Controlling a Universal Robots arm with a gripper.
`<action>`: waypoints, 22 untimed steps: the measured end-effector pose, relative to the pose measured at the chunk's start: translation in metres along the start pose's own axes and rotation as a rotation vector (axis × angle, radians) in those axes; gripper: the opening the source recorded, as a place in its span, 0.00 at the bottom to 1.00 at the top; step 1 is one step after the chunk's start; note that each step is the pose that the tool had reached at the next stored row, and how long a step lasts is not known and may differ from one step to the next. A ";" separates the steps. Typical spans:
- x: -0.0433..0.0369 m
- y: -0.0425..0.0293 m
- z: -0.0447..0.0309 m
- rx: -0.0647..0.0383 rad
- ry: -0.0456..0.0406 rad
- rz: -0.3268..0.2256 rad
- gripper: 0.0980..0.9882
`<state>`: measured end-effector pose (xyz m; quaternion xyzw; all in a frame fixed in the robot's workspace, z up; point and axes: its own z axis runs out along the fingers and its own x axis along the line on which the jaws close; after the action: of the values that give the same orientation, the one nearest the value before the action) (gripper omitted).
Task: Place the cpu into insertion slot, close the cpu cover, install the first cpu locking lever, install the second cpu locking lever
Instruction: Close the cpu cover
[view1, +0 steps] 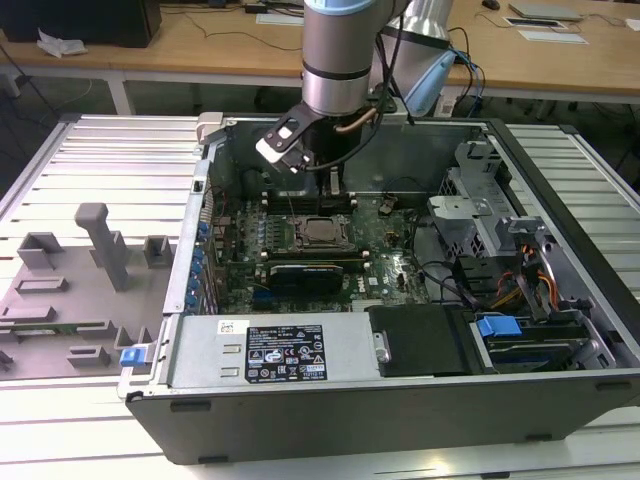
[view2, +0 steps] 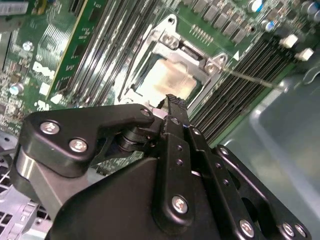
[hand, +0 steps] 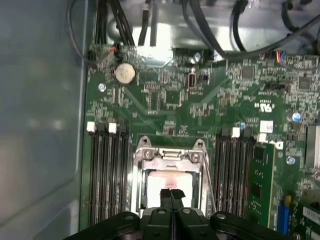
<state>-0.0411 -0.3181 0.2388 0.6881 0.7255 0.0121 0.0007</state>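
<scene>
Some of the cpu (hand: 167, 179) hidden behind the gripper (hand: 170, 192) | jaws pressed together, nothing between them | cpu lies just beyond the tips

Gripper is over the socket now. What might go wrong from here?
1. The shut gripper hangs close over the cpu, which shows in the window of the cover. Going lower may press on the cpu and the pins under it.
2. A thin lever sticks out over the memory slots. A push that slips could scrape them or bend the lever.
</scene>
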 end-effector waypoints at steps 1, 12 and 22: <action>0.0000 -0.0003 0.0001 0.000 -0.0001 0.000 0.01; 0.0000 -0.0004 0.0003 0.002 0.0004 -0.138 0.01; 0.0000 -0.0004 0.0007 0.006 0.0030 -0.360 0.01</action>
<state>-0.0414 -0.3180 0.2381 0.5471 0.8370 0.0107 -0.0001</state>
